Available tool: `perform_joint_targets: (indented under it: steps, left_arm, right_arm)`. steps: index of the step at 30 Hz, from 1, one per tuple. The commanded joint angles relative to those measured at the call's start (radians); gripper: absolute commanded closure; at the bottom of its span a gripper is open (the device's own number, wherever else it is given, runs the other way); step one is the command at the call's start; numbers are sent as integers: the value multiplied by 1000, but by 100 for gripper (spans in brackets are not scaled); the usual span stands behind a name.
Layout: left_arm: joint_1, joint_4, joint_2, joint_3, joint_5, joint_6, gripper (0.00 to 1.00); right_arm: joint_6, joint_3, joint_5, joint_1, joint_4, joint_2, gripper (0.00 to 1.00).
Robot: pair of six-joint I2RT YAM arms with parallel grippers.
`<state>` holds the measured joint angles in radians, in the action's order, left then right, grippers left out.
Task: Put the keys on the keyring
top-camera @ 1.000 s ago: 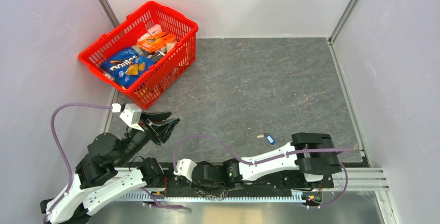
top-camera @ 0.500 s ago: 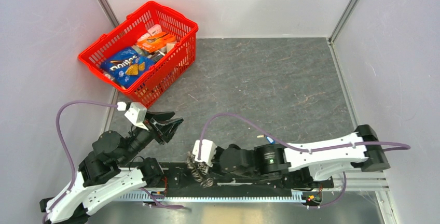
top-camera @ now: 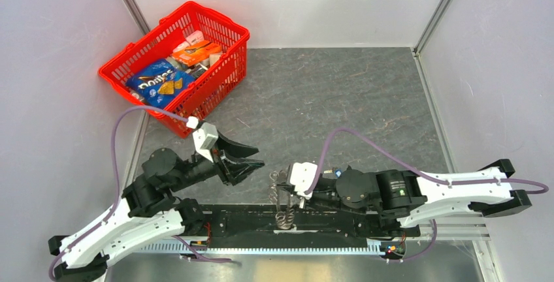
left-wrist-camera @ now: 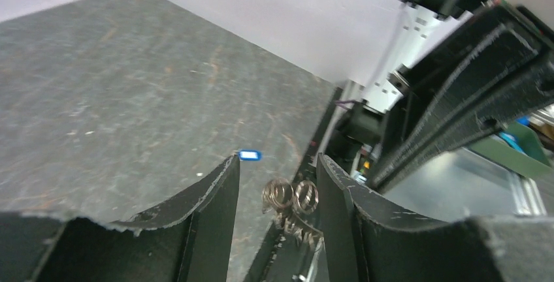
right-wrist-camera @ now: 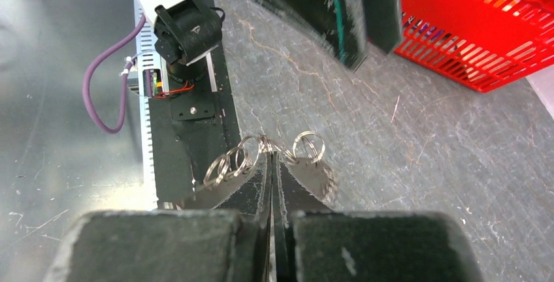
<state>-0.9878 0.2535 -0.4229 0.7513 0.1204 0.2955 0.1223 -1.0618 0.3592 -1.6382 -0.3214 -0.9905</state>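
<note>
We are seeing one container, a red basket, sitting well beyond the left claw and off to its left, against the side wall. A blue Doritos bag is lying in the nearer half of it. An orange box and a few smaller packs, too small for us to name, are filling the far half. From the right wrist view the basket is showing ahead of the right claw and to its right.

The right claw is closed tight, its two fingers pressed together with no gap. It is pinching the bunch of keyrings at the tips. Wire rings are fanning out on both sides of the fingertips. In the top view part of the bunch is dangling below the claw, over the black base rail at the near edge of the table.

The left claw is standing about half open and is gripping nothing. It is pointing at the right claw, tip towards tip, close but not touching. Through its own camera we are looking between its fingers straight at the hanging rings. The blue-headed key is lying alone on the dark grey mat, just beyond the left claw's tips and apart from the bunch.
</note>
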Motion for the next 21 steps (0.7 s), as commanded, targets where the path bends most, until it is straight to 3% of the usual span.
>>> perform_joint_targets:
  steps: [1, 21]
  left_arm:
    - [2, -153, -71, 12, 207, 68, 45]
    - [2, -467, -144, -60, 402, 261, 43]
  right_arm:
    - [23, -66, -24, 3, -16, 69, 100]
    - [34, -115, -93, 3, 6, 178, 100]
